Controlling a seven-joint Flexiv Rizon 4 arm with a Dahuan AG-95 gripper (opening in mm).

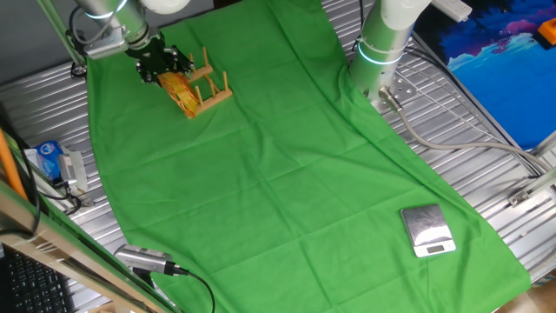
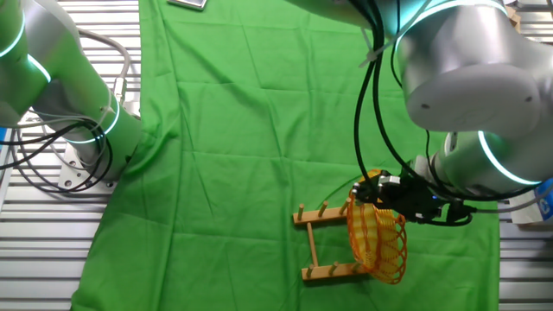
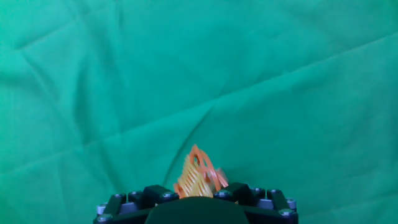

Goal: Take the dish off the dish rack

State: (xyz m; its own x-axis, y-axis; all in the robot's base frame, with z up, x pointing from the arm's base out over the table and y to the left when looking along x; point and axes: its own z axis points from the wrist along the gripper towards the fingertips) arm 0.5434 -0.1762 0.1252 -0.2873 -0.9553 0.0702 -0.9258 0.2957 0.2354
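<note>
The yellow-orange woven dish [image 1: 180, 92] stands on edge among the pegs at one end of the small wooden dish rack [image 1: 211, 87], on the green cloth. The other fixed view shows the dish [image 2: 377, 240] upright at the right end of the rack [image 2: 315, 246]. My gripper [image 1: 163, 68] is at the dish's upper rim, and in the other fixed view the open gripper [image 2: 380, 192] straddles that rim. In the hand view the dish's rim [image 3: 198, 173] pokes up between the black fingers of the gripper [image 3: 198, 193]. The contact itself is partly hidden.
A second arm's base [image 1: 380, 43] stands at the cloth's far edge and also shows in the other fixed view [image 2: 78, 104]. A silver scale [image 1: 427, 230] lies on the cloth's near right. A blue carton [image 1: 48, 156] and cables lie off the cloth's left edge.
</note>
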